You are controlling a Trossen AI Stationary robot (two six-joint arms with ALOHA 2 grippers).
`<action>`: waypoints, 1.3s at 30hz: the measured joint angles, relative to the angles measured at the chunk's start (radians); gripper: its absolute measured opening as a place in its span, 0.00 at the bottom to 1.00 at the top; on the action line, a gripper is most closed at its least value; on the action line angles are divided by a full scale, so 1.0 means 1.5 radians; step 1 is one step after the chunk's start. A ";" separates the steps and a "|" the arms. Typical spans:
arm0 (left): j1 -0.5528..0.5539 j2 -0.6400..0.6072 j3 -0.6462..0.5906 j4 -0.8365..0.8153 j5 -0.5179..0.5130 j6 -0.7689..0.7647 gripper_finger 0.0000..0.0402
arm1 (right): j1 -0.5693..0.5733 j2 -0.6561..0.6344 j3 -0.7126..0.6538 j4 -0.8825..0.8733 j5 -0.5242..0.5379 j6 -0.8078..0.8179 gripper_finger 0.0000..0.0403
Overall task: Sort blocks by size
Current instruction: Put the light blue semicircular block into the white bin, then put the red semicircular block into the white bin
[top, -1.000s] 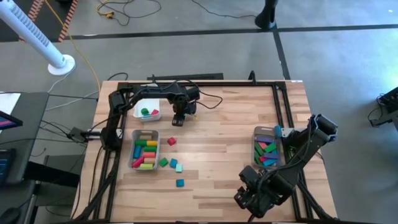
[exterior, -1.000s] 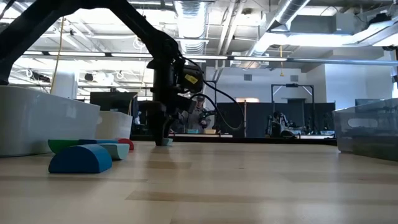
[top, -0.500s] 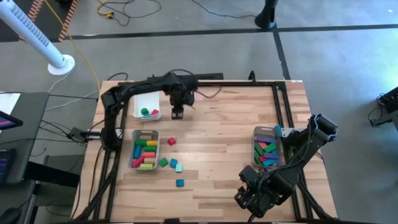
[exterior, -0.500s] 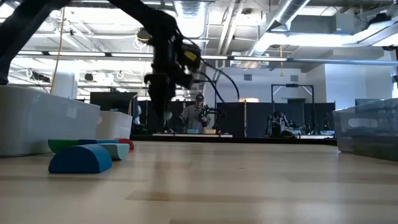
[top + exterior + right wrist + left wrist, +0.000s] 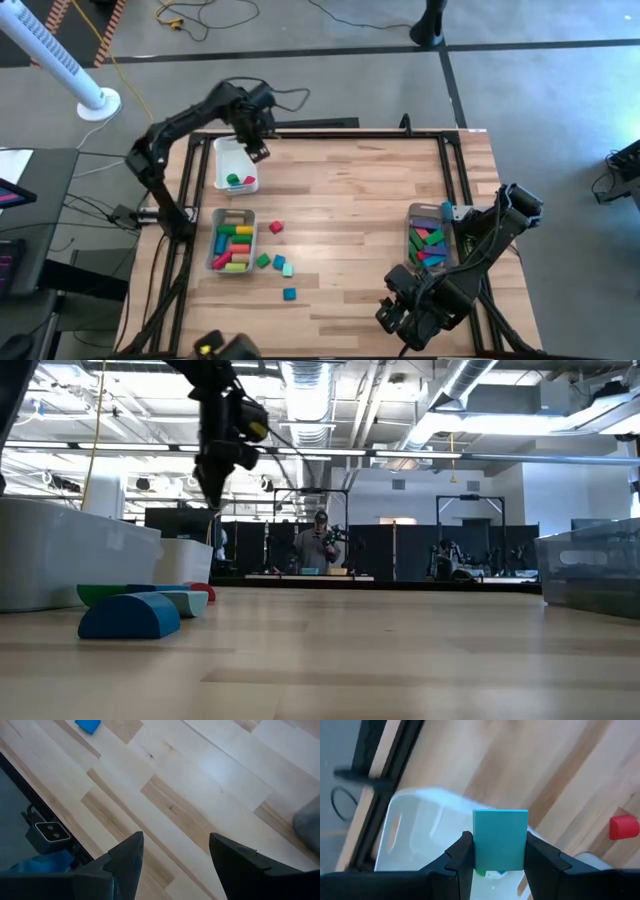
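Clamped between our left gripper (image 5: 500,862) fingers is a teal block (image 5: 500,839), its flat face toward the wrist camera and its long axis running out along the fingers. We're holding it up above the white tray (image 5: 224,160) at the table's far left corner. Our right gripper (image 5: 175,857) hangs with jaws spread wide, empty, well above the near right part of the table.

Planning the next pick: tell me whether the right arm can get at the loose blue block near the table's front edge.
Probably yes. The right pincer hangs open and empty near the front edge, and only bare table lies between it and the blue block.
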 joint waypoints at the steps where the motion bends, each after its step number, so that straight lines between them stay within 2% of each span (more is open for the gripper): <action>1: 0.009 -0.006 -0.006 -0.003 0.000 -0.007 0.33 | 0.000 0.000 0.000 0.000 0.001 0.000 0.63; 8: 0.074 -0.056 -0.146 0.010 -0.002 -0.043 0.34 | 0.001 0.000 0.000 0.000 0.003 0.001 0.63; 13: 0.097 -0.101 -0.261 0.074 -0.001 -0.046 0.34 | 0.003 0.000 0.000 0.001 0.015 0.004 0.63; 17: 0.099 -0.130 -0.318 0.121 0.001 -0.045 0.34 | 0.003 0.000 0.000 0.001 0.015 0.004 0.63; 31: 0.098 -0.141 -0.339 0.142 0.003 -0.045 0.53 | 0.003 0.000 0.000 0.003 0.014 0.013 0.63; 36: 0.082 -0.166 -0.339 0.140 0.087 -0.088 0.56 | 0.003 0.000 0.000 0.006 0.014 0.018 0.63; 39: 0.047 -0.198 -0.338 0.136 0.107 -0.118 0.56 | 0.003 0.000 0.000 0.005 0.014 0.017 0.63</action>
